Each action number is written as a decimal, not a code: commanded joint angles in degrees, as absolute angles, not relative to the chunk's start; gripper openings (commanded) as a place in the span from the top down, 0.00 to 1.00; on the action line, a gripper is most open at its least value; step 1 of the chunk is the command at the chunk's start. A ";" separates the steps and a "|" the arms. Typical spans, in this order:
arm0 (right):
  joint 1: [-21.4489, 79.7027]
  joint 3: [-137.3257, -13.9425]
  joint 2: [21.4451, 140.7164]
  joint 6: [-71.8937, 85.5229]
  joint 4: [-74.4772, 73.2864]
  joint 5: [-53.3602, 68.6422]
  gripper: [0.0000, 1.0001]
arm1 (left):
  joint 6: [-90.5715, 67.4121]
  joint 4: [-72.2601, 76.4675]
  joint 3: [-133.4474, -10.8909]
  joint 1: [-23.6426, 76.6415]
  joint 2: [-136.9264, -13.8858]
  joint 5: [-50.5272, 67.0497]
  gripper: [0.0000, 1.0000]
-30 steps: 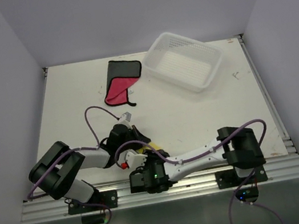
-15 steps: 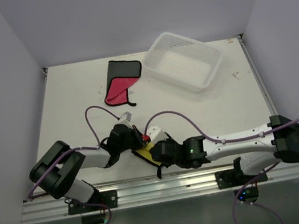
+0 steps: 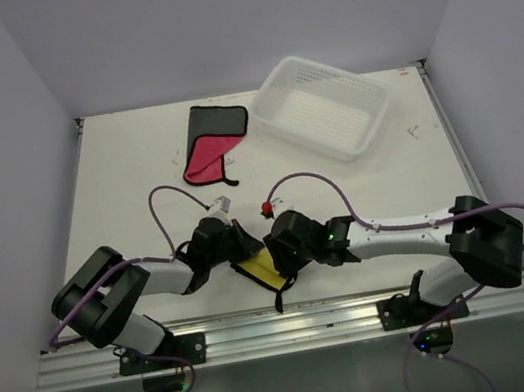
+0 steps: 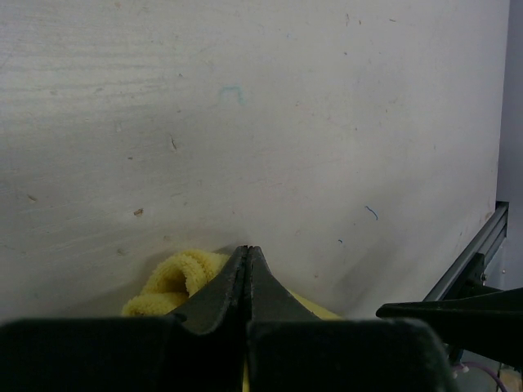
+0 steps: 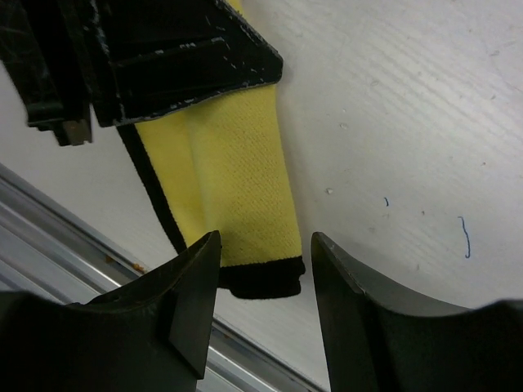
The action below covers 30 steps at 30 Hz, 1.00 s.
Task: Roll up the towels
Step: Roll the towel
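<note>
my left claw (image 4: 248,255) clamped tight on yellow towel (image 5: 237,180) edge, pinning it near 6 o'clock on surface (image 3: 366,208) so it won't slide. my right claw (image 5: 265,249) half open, straddling free end, nothing gripped yet, ready to start roll i guess. other one, red towel (image 3: 205,150), sits at 11 o'clock.

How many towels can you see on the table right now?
2. A yellow towel lies at the near edge, pinched by the left end effector; a red-and-black towel lies at the far side, left of the white basket. Another could be hidden under the arms.
</note>
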<state>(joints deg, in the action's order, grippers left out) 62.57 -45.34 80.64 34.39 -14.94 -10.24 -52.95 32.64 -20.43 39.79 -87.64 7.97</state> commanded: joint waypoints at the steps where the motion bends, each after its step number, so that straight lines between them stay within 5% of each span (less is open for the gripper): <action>1: 62.31 -43.86 83.58 35.86 -10.91 -6.77 0.48 | -51.33 28.39 -18.46 40.25 -89.12 5.36 1.00; 12: 62.31 -37.71 85.08 37.88 -7.56 -3.96 0.50 | -51.15 28.30 -18.63 40.25 -89.12 5.19 1.00; 24: 62.31 -36.82 85.34 38.85 -5.18 -4.30 0.99 | -48.43 21.01 -23.73 40.25 -83.76 2.73 1.00; 30: 62.31 -37.70 86.30 43.32 -2.82 -9.31 1.00 | -44.66 13.63 -30.31 39.82 -82.27 0.26 0.94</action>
<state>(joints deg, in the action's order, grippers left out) 62.15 -37.74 85.01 40.23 -2.15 -5.39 -48.97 19.16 -26.37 40.21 -83.96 4.03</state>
